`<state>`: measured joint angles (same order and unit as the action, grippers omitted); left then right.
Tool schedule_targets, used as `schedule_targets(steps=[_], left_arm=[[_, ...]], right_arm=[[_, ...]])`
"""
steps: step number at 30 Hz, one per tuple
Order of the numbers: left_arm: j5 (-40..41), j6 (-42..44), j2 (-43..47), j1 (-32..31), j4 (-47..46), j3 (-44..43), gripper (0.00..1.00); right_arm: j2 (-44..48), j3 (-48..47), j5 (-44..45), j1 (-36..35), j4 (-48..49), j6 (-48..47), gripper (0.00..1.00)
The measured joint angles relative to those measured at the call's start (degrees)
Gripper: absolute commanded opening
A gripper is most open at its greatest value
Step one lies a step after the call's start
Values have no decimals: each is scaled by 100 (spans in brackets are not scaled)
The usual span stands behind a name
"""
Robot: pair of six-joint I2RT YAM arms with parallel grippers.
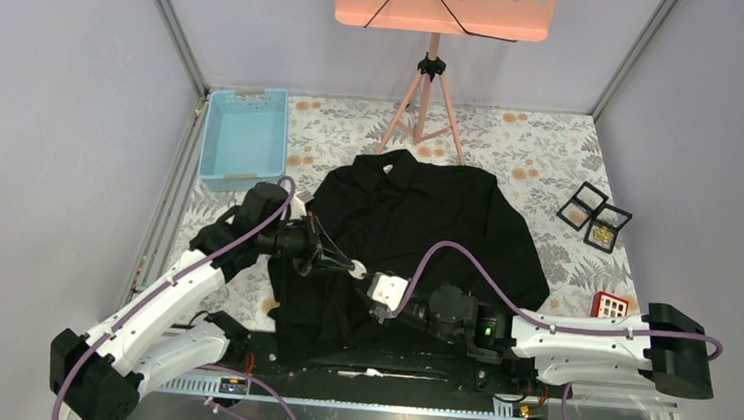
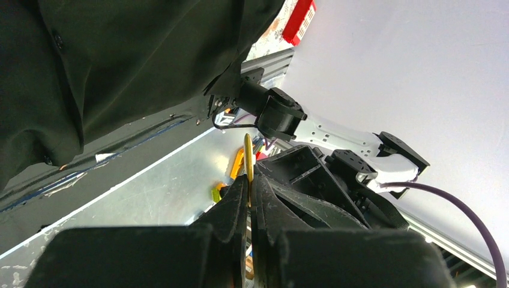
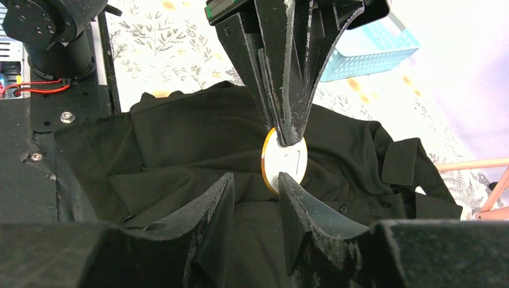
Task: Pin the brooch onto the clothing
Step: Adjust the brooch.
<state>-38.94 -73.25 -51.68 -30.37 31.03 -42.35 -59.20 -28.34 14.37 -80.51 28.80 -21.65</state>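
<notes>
- Here, the black shirt [image 1: 417, 224] lies spread over the floral table cloth [image 1: 544, 143] in the middle of the top view. Its collar is toward 12 o'clock and its hem toward the arm bases at 6 o'clock.
- The left gripper [image 1: 342, 262] reaches in from about 8 o'clock and is clamped on the brooch [image 1: 356, 267], a round white disc with a gold rim. It holds the brooch above the shirt's lower left part.
- From the left wrist, the brooch appears edge-on as a thin gold strip pinched between two black fingers [image 2: 276, 210].
- The right gripper [image 1: 377, 293] comes in from about 4 o'clock and sits just beside the brooch. Its jaws stand apart with the brooch's edge between them.
- From the right wrist, one right fingertip [image 3: 287, 180] sits at the disc's 6 o'clock edge; whether it touches the rim I cannot tell.
- Around the shirt are a blue basket [image 1: 244, 135] at 10 o'clock, a pink tripod stand [image 1: 427, 94] at 12, black display boxes [image 1: 594, 215] near 3 and a small red block [image 1: 609, 305] at 4.
</notes>
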Motion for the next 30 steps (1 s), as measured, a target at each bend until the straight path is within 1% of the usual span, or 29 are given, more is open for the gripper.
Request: schedule_targets(steps=[9, 13, 17, 18, 19, 21, 22, 23, 26, 27, 28, 30], left_arm=[[7, 4, 0, 0, 72, 0, 0], [11, 4, 0, 2, 76, 0, 0], [46, -31, 0, 20, 74, 0, 0], [52, -42, 0, 31, 61, 0, 1], [57, -59, 0, 33, 55, 0, 4], [59, -79, 0, 39, 37, 0, 15], [59, -81, 0, 39, 15, 0, 26], [57, -74, 0, 39, -7, 0, 41], [-11, -48, 11, 31, -114, 4, 62], [-22, -33, 26, 24, -144, 4, 71], [-22, -4, 46, 22, -160, 4, 75], [4, 76, 76, 20, -144, -9, 78]], right_arm=[[-367, -68, 284, 0, 352, -114, 36], [-518, -83, 433, 0, 511, -188, 26], [-599, -146, 527, -11, 496, -249, 14], [-603, -153, 560, -13, 492, -258, 10], [-605, -160, 590, -13, 485, -262, 7], [-603, -168, 640, -17, 470, -256, 2], [-597, -170, 678, -24, 470, -240, 0], [-581, -170, 708, -28, 468, -216, 0], [-463, -170, 909, -31, 361, -50, 0], [-424, -170, 933, -33, 323, 7, 0], [-389, -170, 973, -33, 302, 74, 0], [-337, -170, 1036, -33, 273, 221, 0]])
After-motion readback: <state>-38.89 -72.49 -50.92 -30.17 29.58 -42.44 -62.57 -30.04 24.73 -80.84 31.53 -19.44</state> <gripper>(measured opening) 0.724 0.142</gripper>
